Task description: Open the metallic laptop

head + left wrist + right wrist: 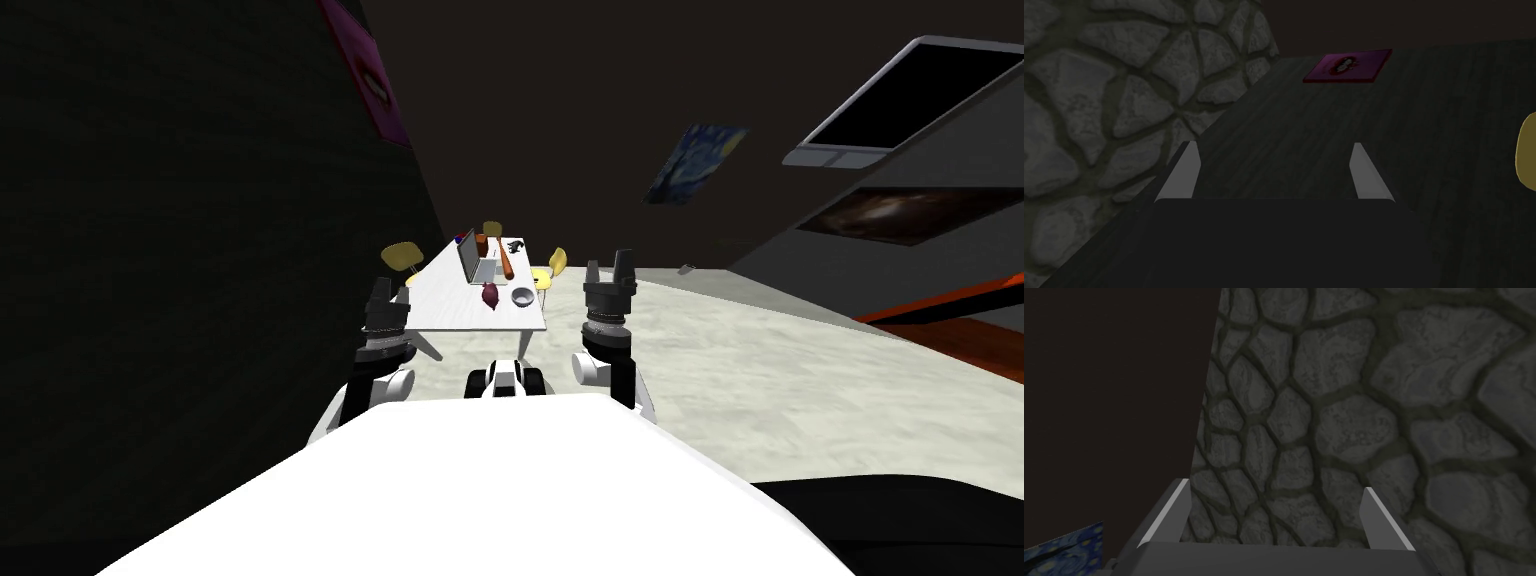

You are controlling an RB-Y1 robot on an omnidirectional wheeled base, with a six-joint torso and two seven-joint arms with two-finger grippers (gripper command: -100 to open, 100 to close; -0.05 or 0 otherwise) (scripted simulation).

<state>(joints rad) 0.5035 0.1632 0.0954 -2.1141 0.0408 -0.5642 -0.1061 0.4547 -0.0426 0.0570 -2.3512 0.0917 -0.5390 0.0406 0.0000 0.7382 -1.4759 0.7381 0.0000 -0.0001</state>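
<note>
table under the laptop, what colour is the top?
White. The flat rectangular tabletop under the grey laptop shows best in the head view.

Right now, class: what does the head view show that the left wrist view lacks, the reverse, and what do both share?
Head view's own: the white table far ahead, bearing the laptop and a bowl, plus the right gripper. Left wrist view's own: a stone surface beside the open fingers. Shared: the left gripper and the purple picture.

Open floor (760,380) before table (470,312), bowl (523,296) near laptop (476,264), dark wall (200,250) left
</note>
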